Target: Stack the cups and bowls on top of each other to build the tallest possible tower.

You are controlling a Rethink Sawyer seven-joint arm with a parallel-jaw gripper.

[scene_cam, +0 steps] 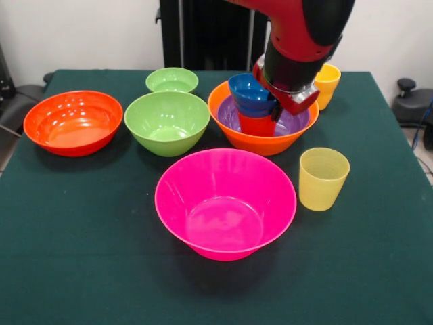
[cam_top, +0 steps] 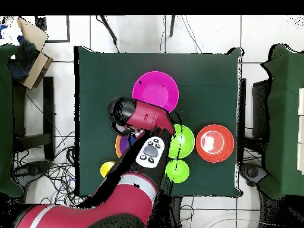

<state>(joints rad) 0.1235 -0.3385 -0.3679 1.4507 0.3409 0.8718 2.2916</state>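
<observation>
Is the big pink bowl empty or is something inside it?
Empty. The pink bowl stands upright on the table, and the front view shows only its bare glossy bottom.

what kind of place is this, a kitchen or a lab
Most likely a robotics lab, not a kitchen: a red robot arm works over a green-clothed table of plastic bowls, with loose cables on the tiled floor.

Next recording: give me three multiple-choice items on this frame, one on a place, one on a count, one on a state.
1. Where does the red-orange cup stand?
A. in the pink bowl
B. in the purple bowl, inside the large orange bowl
C. on the cloth

2. How many green bowls stand on the table?
A. one
B. two
C. three

3. What lies in the pink bowl?
A. nothing
B. a yellow cup
C. the blue bowl

B: it rises from the purple bowl, nested in the large orange bowl.
B: medium green bowl, small green bowl.
A: its bottom shows bare.
</observation>
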